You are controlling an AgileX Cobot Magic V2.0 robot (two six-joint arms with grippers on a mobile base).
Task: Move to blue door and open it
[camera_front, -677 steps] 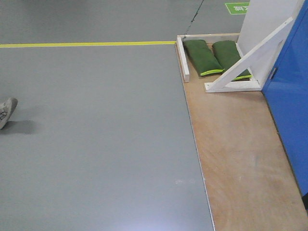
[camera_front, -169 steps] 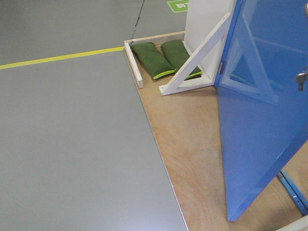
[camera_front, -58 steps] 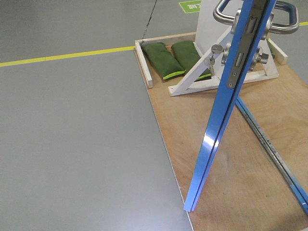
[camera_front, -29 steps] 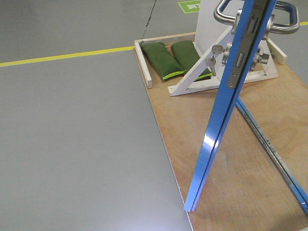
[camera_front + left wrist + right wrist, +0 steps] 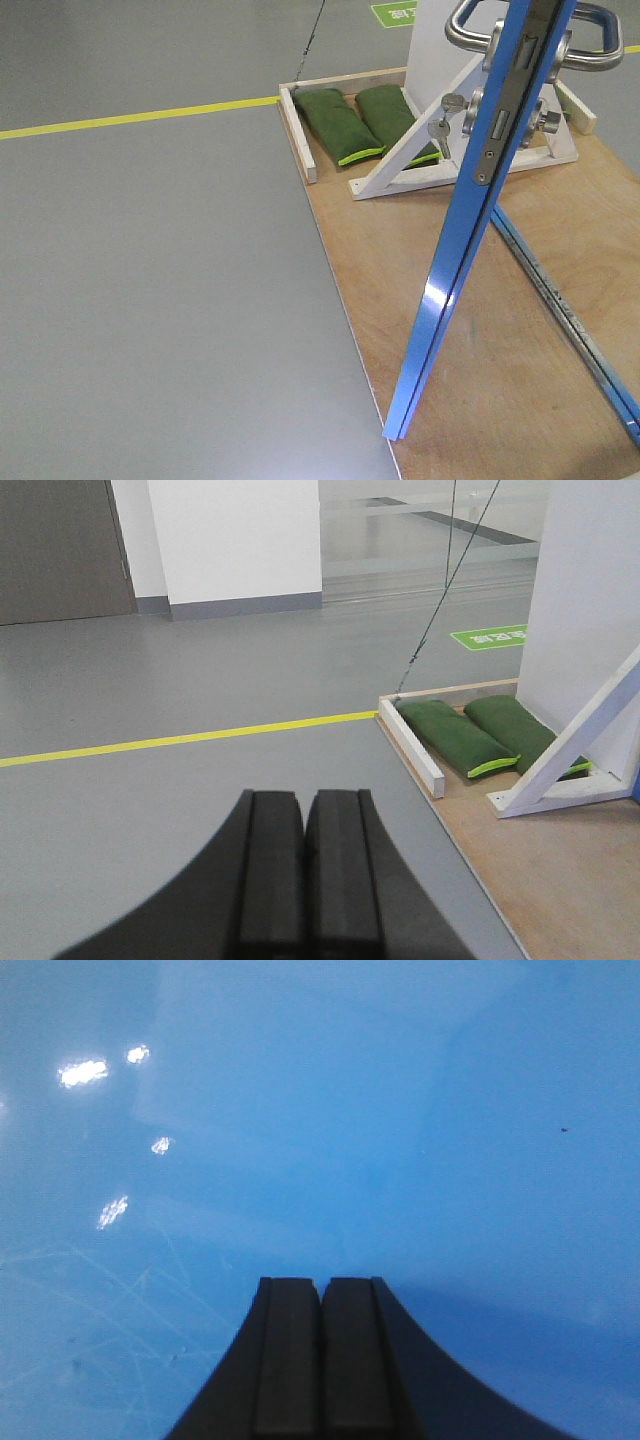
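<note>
The blue door (image 5: pixel 455 250) stands swung open, edge-on in the front view, with its steel latch plate (image 5: pixel 505 105), silver pull handles (image 5: pixel 470 25) and thumb-turn lock (image 5: pixel 545 120) near the top. Its bottom corner rests over the plywood platform (image 5: pixel 470 380). My right gripper (image 5: pixel 321 1285) is shut and empty, its tips right up against the glossy blue door (image 5: pixel 350 1110) face that fills the right wrist view. My left gripper (image 5: pixel 304 798) is shut and empty, hovering over the grey floor, apart from the door.
A white panel with a diagonal brace (image 5: pixel 425 140) stands behind the door, with two green sandbags (image 5: pixel 345 120) at its foot inside a white wooden frame (image 5: pixel 298 135). A yellow floor line (image 5: pixel 130 115) crosses the grey floor. A blue door sill strip (image 5: pixel 570 320) lies on the platform.
Over the last second nothing has visibly moved. Earlier, the door swung from nearly closed to wide open, edge toward the camera.
</note>
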